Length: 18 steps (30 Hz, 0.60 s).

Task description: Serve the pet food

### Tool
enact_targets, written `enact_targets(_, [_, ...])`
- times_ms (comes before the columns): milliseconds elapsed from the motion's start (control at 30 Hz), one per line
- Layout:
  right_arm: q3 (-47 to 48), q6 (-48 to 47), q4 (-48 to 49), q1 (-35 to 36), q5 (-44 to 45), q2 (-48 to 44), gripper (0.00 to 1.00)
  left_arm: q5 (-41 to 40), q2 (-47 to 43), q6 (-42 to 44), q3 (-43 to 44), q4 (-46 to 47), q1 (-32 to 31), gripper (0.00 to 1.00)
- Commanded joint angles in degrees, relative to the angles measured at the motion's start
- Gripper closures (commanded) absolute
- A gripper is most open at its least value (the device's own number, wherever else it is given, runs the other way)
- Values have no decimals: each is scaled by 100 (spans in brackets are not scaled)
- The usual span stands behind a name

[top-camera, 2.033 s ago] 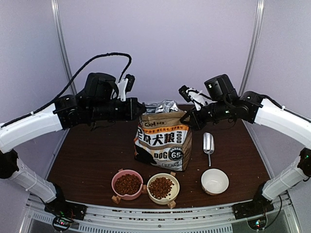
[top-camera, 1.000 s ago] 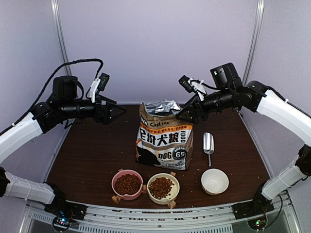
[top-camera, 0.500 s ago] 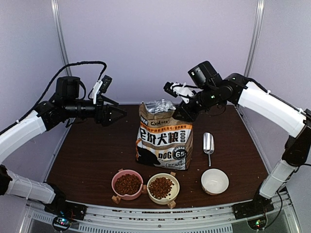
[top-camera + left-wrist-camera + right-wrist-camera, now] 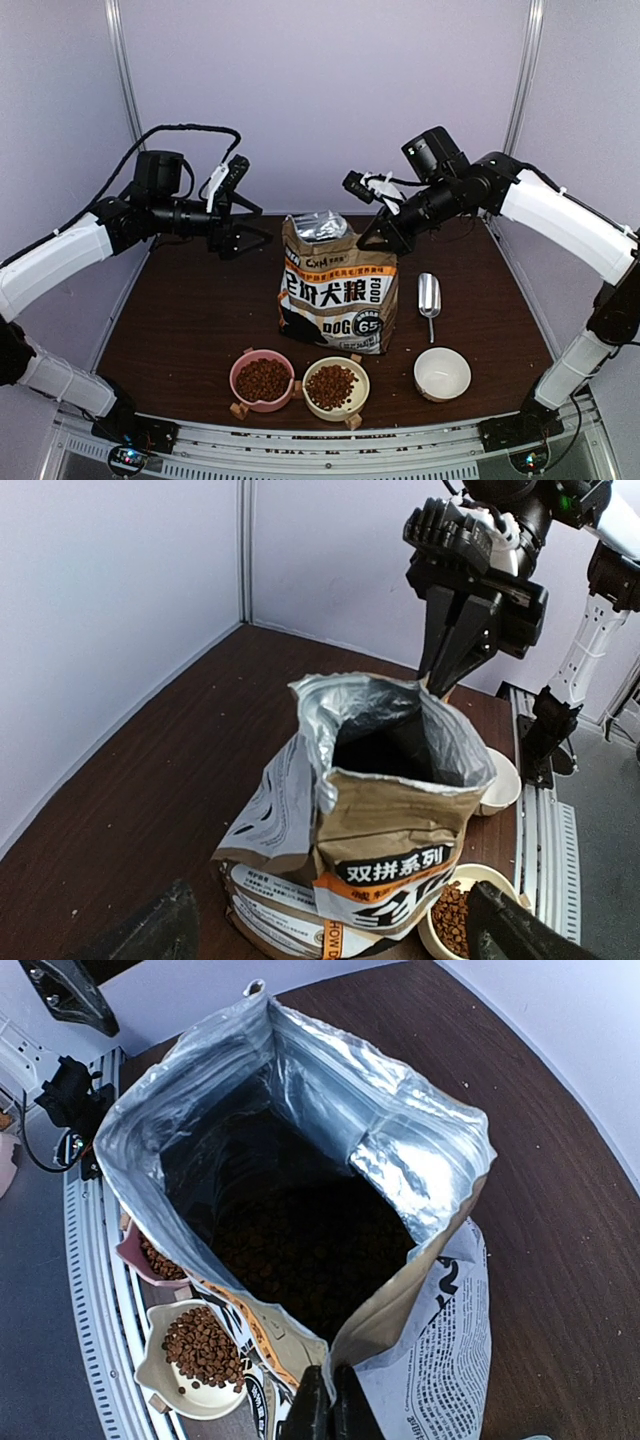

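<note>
— Inside the open bag (image 4: 340,290), what shows?
— Pet food (image 4: 300,1260); more fills the pink bowl (image 4: 236,372) and the cream bowl (image 4: 361,391).
— Grippers?
— Left gripper (image 4: 257,231): spread, empty. Right gripper (image 4: 322,1402): closed at the bag's rim; whether it grips is unclear.

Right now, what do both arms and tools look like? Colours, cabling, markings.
White shells over black joint housings on the left arm and right arm. A black cable loops above the left one. The left tool and right tool have black tapered fingers. No markings legible.
</note>
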Motion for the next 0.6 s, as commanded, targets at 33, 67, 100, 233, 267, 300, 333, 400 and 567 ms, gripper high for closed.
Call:
enact_targets(33, [-88,16,842,-109,-1224,-584,100,820,696,436,597,125,11,5])
enact_targets(67, [-117,26,857,-141,-1245,-604,100,889,808,554,680,64,-7,5])
enact_targets(100, [-156,23,870,-165,-1260,-619,100,958,909,675,781,-23,-43,5])
enact_targets(233, [-265,15,889,-246,-1383,-675,100,1199,1380,975,1205,-277,-197,5])
enact_targets(267, [-308,28,927,-263,-1406,-696,100,1271,1507,1009,1334,-346,-228,5])
enact_targets(300, [-344,35,944,-272,-1424,-711,100,1316,1648,1034,1446,-405,-258,5])
enact_targets(333, [-372,39,967,-289,-1436,-729,100,1363,1824,1037,1550,-432,-301,6])
enact_targets(400, [-406,52,979,-321,-1453,-739,100,1428,2062,1046,1748,-471,-394,9])
enact_targets(567, [-444,81,999,-362,-1478,-815,100,1513,2548,1098,2179,-717,-644,30])
